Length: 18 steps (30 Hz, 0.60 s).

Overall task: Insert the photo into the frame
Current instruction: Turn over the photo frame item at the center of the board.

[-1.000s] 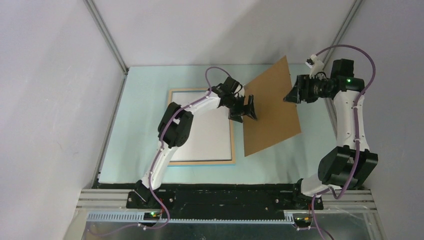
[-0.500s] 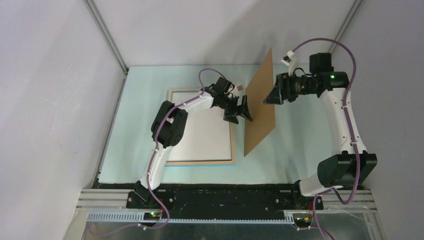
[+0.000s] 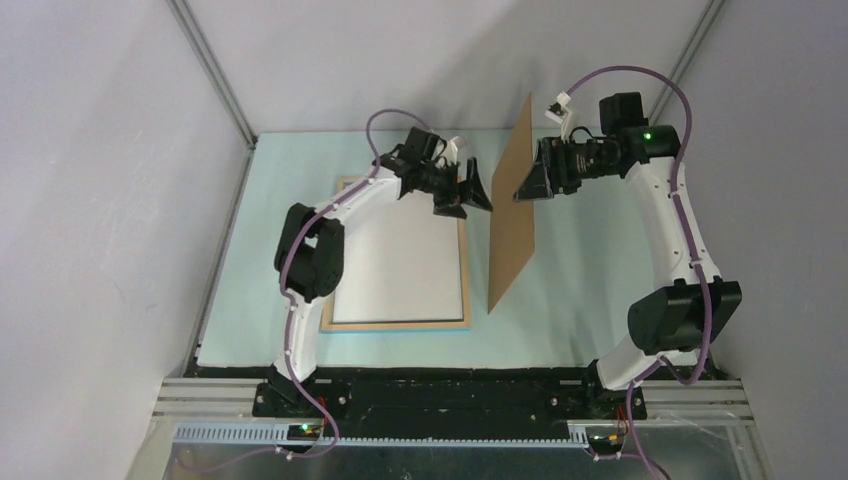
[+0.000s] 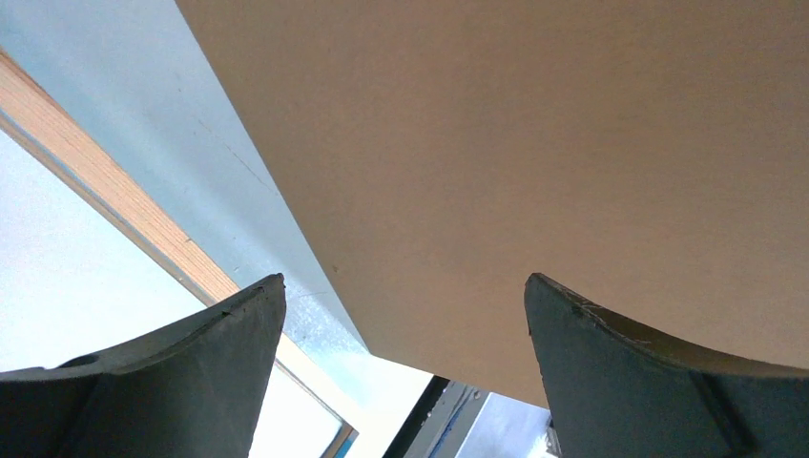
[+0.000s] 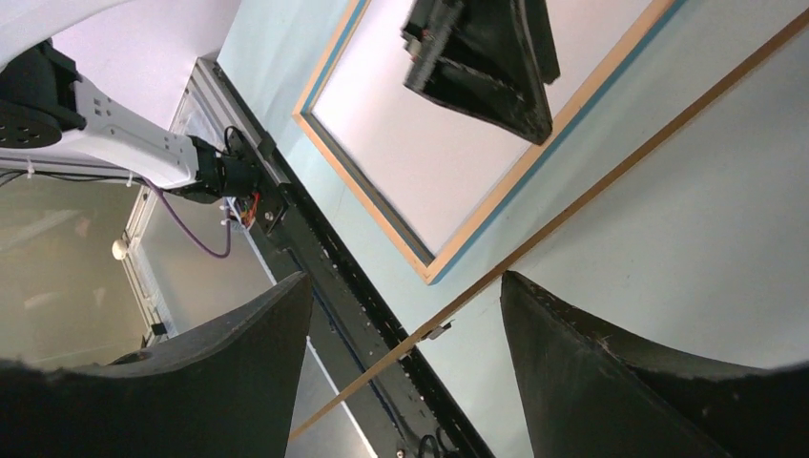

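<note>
The frame [image 3: 400,325] lies flat at the left-centre of the mat, pale wood face up with a blue outer edge; its wooden rim [image 4: 114,205] [image 5: 365,197] also shows in both wrist views. A white sheet [image 3: 400,265] fills its opening and looks like the photo lying print side down; no printed side shows. My left gripper [image 3: 476,192] [image 4: 403,279] is open above the frame's far right corner, facing the brown backing board [image 3: 512,215] [image 4: 525,143] without touching it. My right gripper [image 3: 527,185] [image 5: 405,277] is open, the board's thin edge [image 5: 572,204] passing between its fingers.
The brown board stands nearly on edge right of the frame, its low corner on the pale mat [image 3: 600,300]. Grey walls close in the back and both sides. A black rail [image 3: 450,390] with the arm bases runs along the near edge.
The board has swung from a leaning slant to almost upright. My right gripper moved left with it while its jaws widened. My left gripper drew back and left, away from the board.
</note>
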Available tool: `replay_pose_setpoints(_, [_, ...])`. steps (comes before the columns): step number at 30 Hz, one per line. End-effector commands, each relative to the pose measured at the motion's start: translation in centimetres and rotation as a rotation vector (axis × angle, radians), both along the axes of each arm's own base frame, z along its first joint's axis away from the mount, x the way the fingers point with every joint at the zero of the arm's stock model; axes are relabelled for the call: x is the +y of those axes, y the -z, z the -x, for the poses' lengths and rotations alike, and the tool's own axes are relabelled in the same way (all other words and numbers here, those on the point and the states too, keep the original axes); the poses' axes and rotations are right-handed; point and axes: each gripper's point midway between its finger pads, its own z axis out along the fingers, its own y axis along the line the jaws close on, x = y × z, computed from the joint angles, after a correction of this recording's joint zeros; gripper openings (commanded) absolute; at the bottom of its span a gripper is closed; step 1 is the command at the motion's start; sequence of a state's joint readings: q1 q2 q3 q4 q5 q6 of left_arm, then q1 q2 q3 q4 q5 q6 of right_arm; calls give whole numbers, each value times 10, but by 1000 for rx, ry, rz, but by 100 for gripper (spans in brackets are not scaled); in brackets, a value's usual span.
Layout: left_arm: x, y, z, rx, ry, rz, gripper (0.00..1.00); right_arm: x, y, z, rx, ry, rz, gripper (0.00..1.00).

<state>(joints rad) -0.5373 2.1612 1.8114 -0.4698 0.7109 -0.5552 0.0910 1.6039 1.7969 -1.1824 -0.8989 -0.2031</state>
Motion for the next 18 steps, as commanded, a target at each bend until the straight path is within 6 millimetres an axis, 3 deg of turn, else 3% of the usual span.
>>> replay_pose_setpoints(1, [5,-81,-16,-145,-49,101,100,8,-20,-3,-27,-15,-38,77])
replay_pose_setpoints(7, [3,-132,-26,-222,-82,165,100,14,-23,-9,-22,-30,-60,79])
replay_pose_setpoints(13, [-1,-174,-46,-284,-149,220,100,25,-19,-12,-7,-54,-58,79])
replay_pose_setpoints(18, [-5,-206,-49,-314,-165,283,100,34,-13,-13,4,-76,-47,79])
